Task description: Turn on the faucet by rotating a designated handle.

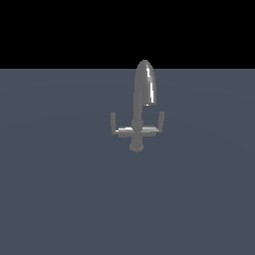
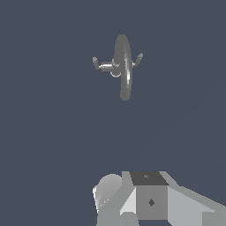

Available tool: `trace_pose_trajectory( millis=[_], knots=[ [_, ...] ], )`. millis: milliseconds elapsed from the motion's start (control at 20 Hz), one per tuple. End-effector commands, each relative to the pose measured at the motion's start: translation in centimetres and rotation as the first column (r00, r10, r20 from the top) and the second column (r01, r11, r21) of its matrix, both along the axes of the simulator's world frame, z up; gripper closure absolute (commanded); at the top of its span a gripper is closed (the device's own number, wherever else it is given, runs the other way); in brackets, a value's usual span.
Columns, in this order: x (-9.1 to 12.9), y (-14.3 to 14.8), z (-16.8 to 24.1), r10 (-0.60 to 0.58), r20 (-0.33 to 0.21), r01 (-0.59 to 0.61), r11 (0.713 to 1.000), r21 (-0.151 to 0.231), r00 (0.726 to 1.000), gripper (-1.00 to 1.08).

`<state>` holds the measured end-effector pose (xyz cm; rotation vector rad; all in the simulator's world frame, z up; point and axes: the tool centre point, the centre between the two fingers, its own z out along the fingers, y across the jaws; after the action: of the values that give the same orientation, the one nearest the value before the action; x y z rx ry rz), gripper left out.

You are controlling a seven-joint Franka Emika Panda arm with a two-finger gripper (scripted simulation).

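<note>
Faucet (image 1: 143, 107) on desk (image 1: 60, 199): handle (image 1: 113, 121) untouched, apparently unturned. Claw fingers unseen, spread undeterminable, well apart. Approach, contact, rotation outstanding.

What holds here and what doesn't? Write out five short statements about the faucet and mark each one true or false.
1. The faucet stands upright on a plain grey surface. True.
2. Its crossbar carries only one lever. False: there are two, the left-end lever and the right-end lever, named by the exterior view's sides.
3. In the exterior view both levers point upward. True.
4. The gripper is clamped on a lever. False: nothing touches either lever in either view.
5. The spout is shorter than the levers. False: it rises well above them.
</note>
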<state>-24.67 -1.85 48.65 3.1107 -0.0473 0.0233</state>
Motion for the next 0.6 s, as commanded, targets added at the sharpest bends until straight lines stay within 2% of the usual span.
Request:
trace_pose_trajectory(
  millis=[0, 250, 550],
  knots=[
    [0.0, 0.0, 0.0, 0.000, 0.000, 0.000, 1.000, 0.000, 1.000, 1.08],
    [0.4, -0.2, -0.1, -0.006, -0.005, 0.006, 1.000, 0.013, 1.000, 1.08],
    [1.9, -1.0, -0.6, -0.026, -0.026, 0.028, 0.998, 0.060, 0.999, 1.08]
  ],
)
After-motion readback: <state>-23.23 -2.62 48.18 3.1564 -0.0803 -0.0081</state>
